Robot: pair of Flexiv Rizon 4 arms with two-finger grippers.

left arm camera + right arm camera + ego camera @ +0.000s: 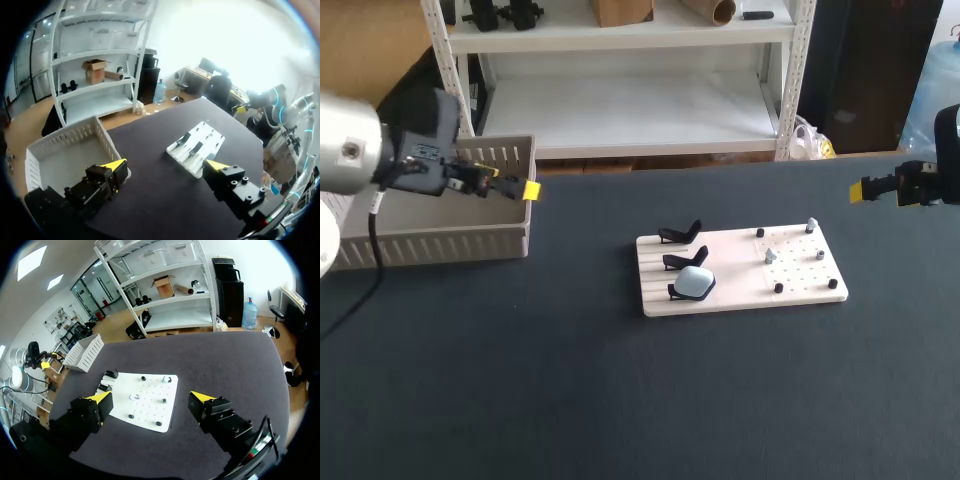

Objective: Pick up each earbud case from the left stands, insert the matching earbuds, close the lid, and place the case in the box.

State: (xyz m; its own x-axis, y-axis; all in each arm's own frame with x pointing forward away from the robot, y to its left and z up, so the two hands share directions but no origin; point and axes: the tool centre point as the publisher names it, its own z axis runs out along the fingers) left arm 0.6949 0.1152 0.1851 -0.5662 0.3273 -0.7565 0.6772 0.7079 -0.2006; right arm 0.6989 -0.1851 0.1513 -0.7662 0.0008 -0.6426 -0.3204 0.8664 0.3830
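Note:
A white board (740,272) lies mid-table with three black stands along its left side. A pale blue earbud case (695,283), lid down, rests on the nearest stand; the other two stands (682,235) are bare. Two small white earbuds (811,224) (771,256) sit on the pegged right half. My left gripper (520,188) hangs open over the box's right wall, well left of the board (197,145). My right gripper (878,190) hovers open off the board's far right. From the right wrist, the board (150,412) and an earbud (165,379) lie ahead of the open fingers.
A grey-white slotted box (440,240) stands at the table's back left, seen also as the box (70,150) under the left wrist and the box (85,352) beyond the board. Black pegs (779,288) dot the board. Dark tabletop spreads in front.

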